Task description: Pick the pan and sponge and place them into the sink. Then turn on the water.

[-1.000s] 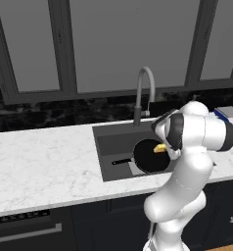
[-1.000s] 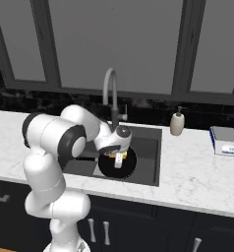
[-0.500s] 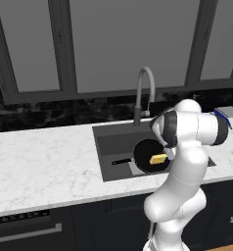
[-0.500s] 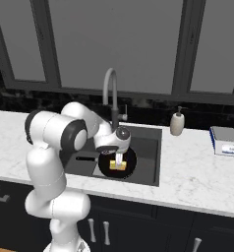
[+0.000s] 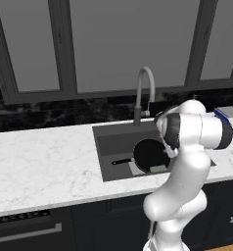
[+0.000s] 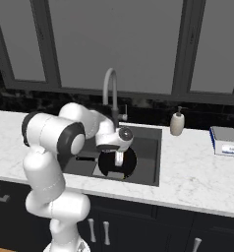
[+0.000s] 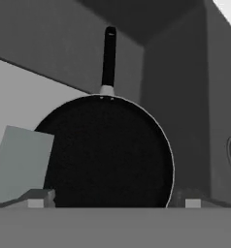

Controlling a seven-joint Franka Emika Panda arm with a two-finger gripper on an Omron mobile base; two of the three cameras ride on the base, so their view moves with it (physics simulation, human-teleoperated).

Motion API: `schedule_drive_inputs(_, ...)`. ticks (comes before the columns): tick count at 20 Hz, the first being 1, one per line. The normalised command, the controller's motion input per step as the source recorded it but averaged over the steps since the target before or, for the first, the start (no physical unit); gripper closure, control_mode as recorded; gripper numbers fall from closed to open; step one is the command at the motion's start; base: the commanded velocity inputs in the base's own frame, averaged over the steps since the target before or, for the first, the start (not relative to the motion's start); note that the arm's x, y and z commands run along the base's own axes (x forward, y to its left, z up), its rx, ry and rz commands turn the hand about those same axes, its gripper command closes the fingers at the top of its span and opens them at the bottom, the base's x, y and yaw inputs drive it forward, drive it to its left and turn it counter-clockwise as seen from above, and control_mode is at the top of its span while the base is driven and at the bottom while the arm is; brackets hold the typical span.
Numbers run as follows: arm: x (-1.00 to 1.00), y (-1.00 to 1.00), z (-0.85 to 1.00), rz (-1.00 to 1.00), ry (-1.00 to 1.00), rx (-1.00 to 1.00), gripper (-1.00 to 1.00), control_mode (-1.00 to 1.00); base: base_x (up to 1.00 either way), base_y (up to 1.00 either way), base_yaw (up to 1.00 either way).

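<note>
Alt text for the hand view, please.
A round black pan lies flat in the dark grey sink, its straight handle pointing to the top of the view. The sponge, grey top showing, sits at the pan's left edge. The open gripper hovers above, holding nothing.

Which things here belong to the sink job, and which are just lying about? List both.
Job: round black frying pan in the dark grey recessed sink; small rectangular sponge, grey face showing, at the pan's edge; tall grey gooseneck faucet; open tool over the pan.
Lying about: white soap pump bottle; blue-and-white flat stack; both on the white marble counter.
</note>
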Motion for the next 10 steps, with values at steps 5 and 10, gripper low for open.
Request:
schedule_drive_inputs(5, -0.12, -0.13, 0.97, 0.08, -0.06, 0.21, -1.0, -1.0, 0.0, 0.0, 0.0)
schedule_drive_inputs(10, -0.03, -0.13, 0.92, 0.02, -0.03, 0.25, -1.0, -1.0, 0.0, 0.0, 0.0)
